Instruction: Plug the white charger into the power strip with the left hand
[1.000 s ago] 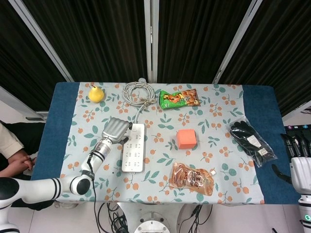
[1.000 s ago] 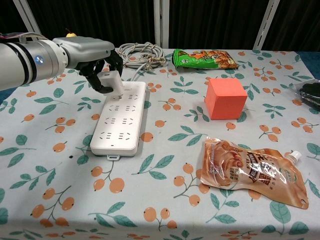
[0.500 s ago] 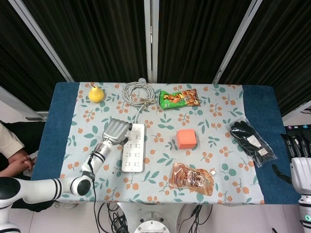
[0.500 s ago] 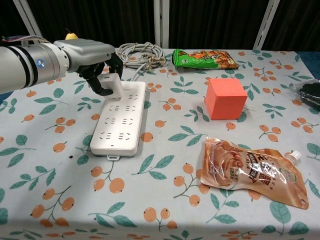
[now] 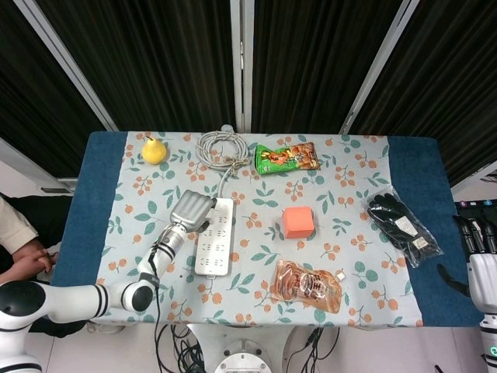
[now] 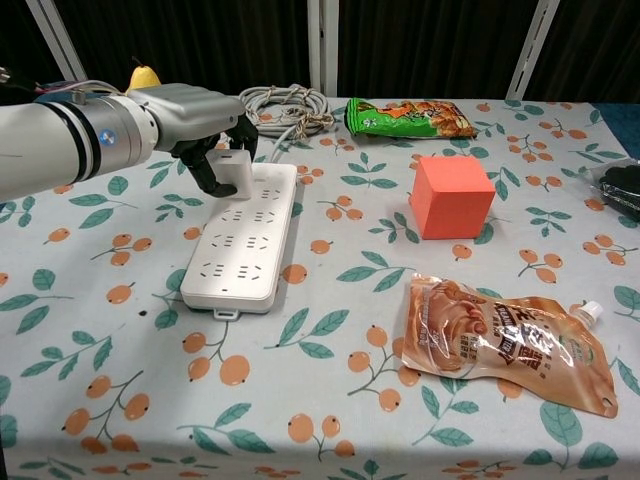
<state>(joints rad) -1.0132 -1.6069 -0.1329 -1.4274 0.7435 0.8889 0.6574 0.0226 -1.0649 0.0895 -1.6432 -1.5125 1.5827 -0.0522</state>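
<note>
The white power strip (image 6: 244, 236) (image 5: 214, 237) lies lengthwise on the floral cloth, left of centre. My left hand (image 6: 205, 120) (image 5: 192, 210) grips the white charger (image 6: 237, 173) between thumb and fingers, right over the strip's far left sockets. The charger's underside sits at or just above the strip's top face; whether the prongs are in a socket is hidden by the fingers. In the head view the hand covers the charger. My right hand (image 5: 479, 260) hangs off the table's right edge, fingers up, holding nothing.
A coiled grey cable (image 6: 285, 105) runs from the strip's far end. A yellow pear (image 5: 154, 150) sits at the back left, a green snack bag (image 6: 408, 117) behind an orange cube (image 6: 451, 196), a brown pouch (image 6: 505, 342) at the front right, and bagged black gloves (image 5: 401, 225) to the right.
My left hand has carried the charger a little to the right and down, still over the strip's far sockets. The right hand has barely moved.
</note>
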